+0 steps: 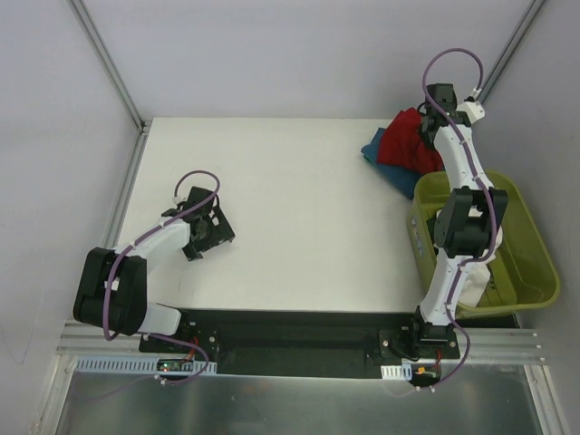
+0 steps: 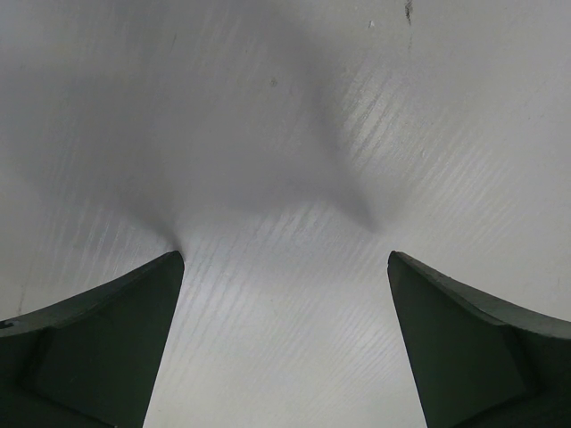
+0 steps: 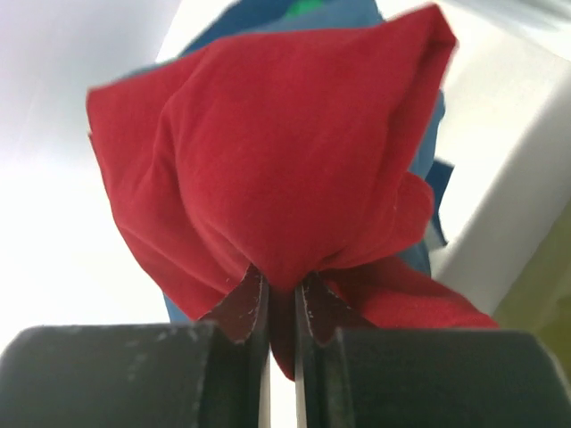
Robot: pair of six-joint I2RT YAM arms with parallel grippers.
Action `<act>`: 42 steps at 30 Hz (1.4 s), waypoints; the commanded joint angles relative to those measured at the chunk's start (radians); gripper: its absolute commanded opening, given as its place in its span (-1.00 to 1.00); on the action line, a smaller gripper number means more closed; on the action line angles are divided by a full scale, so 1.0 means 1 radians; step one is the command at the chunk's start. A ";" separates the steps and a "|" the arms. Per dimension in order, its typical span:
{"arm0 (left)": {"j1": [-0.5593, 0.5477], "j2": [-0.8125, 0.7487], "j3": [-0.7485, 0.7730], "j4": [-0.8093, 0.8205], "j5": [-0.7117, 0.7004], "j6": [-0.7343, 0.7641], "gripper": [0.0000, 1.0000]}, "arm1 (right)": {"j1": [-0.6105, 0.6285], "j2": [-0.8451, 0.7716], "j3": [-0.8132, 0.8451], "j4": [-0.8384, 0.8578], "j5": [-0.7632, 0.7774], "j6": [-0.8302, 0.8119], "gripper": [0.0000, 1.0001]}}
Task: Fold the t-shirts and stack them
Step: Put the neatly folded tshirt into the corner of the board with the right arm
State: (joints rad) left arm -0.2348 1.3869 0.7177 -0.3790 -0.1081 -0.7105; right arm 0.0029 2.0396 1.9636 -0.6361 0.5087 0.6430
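**Item 1: red t-shirt** (image 1: 404, 138). Bunched, unfolded, at the far right of the table (image 1: 299, 199), just beside the far rim of the tub. It lies on the teal-blue shirt. In the right wrist view, one fold is pinched and the cloth spreads out from the pinch in a tent shape.

**Item 2: teal-blue t-shirt** (image 1: 372, 150). Crumpled under the red one, touching it. Only its edges show.

**Item 3: white t-shirt.** Not located with certainty. A pale patch inside the tub below the right arm may be it, or part of the arm.

**Item 4: right gripper** (image 3: 281, 290). Fingers clamped on the red fold. No blue cloth is visible between them.

**Item 5: left gripper** (image 2: 285, 259). Jaws spread wide, holding nothing, over bare table at the near left, well apart from the shirts.

**Item 6: olive-green tub** (image 1: 535, 263). At the right edge of the table, with the right arm reaching across it.

**Hazards, as judged:**
- The pinch takes a thin fold near the fingertips, so a quick pull could let the cloth slip out.
- The red shirt rests on the teal-blue one, so dragging it may carry the teal-blue one along.
- A trailing hem could catch on the tub rim.
- A one-point hold lets the shirt hang twisted, so it would be hard to lay flat.
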 commanded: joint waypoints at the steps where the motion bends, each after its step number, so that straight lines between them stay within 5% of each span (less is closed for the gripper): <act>1: -0.001 -0.006 0.020 -0.006 0.016 0.009 0.98 | 0.000 -0.101 0.012 0.003 -0.065 0.095 -0.99; 5: -0.001 -0.015 0.014 -0.008 0.018 0.008 0.99 | -0.001 -0.116 0.064 0.015 -0.102 0.084 -0.99; 9: -0.001 -0.023 0.017 -0.006 0.019 0.013 0.99 | 0.002 -0.104 0.105 0.203 -0.246 -0.005 -0.99; 21: -0.001 -0.023 0.020 -0.006 0.008 0.022 0.99 | 0.074 0.022 0.371 0.139 -0.214 -0.048 -0.99; 27: -0.001 -0.003 0.023 -0.006 0.012 0.022 0.99 | 0.068 0.001 0.235 0.184 -0.151 -0.051 -0.99; 37: -0.001 0.029 0.038 -0.006 0.015 0.023 0.98 | 0.014 0.085 0.294 0.249 -0.248 -0.112 -0.99; 42: -0.001 0.055 0.048 -0.006 0.022 0.025 0.99 | 0.012 0.048 0.247 0.269 -0.179 -0.098 -0.99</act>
State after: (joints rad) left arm -0.2348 1.4132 0.7322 -0.3801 -0.1005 -0.6983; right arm 0.0093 2.1483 2.1990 -0.4877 0.2813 0.5564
